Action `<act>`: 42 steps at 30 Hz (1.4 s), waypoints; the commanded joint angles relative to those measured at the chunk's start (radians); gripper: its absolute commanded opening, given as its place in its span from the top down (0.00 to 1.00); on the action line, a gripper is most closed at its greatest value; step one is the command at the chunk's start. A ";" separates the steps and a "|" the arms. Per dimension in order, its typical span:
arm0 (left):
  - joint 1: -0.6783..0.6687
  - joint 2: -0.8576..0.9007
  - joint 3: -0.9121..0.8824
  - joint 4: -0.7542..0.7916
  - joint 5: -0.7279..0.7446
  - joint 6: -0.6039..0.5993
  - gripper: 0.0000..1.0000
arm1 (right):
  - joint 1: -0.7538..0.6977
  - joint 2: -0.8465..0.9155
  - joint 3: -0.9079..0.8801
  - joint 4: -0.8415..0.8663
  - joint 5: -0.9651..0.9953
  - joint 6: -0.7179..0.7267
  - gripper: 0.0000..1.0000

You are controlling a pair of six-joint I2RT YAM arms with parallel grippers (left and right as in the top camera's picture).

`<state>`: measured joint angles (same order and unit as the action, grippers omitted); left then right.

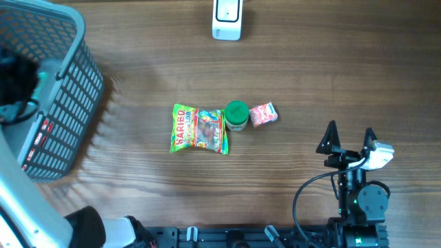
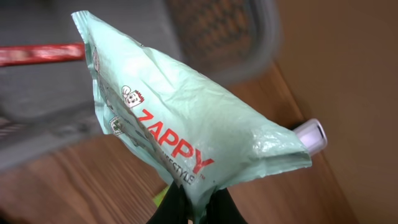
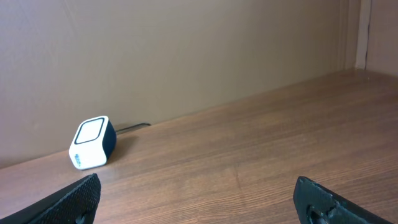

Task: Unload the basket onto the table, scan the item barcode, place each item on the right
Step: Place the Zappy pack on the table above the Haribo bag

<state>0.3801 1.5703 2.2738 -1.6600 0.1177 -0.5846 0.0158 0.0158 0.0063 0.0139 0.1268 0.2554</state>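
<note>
The left hand point(image 2: 194, 204) pinches a crinkly mint-green plastic pouch point(image 2: 186, 118).

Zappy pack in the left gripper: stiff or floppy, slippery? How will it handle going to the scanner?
Probably floppy: the Zappy pack is thin, wrinkled film, pinched only at one corner by the left gripper. Likely light for its size, since that small pinch carries it. The glossy film may slip or twist in the grip, so the printed face could swing.
</note>
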 commanded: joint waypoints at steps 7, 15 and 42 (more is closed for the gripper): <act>-0.346 -0.013 0.018 0.071 0.046 0.001 0.96 | -0.003 0.001 -0.001 0.003 -0.016 -0.017 0.00; -0.680 0.071 0.015 0.150 -0.080 0.001 0.96 | -0.003 0.001 -0.001 0.003 -0.016 -0.017 0.00; -0.904 0.741 -0.282 0.362 -0.207 -0.235 0.96 | -0.003 0.001 -0.001 0.003 -0.016 -0.017 0.00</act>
<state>-0.5037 2.3039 2.0514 -1.3109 -0.1364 -0.7994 0.0158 0.0158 0.0063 0.0139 0.1268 0.2554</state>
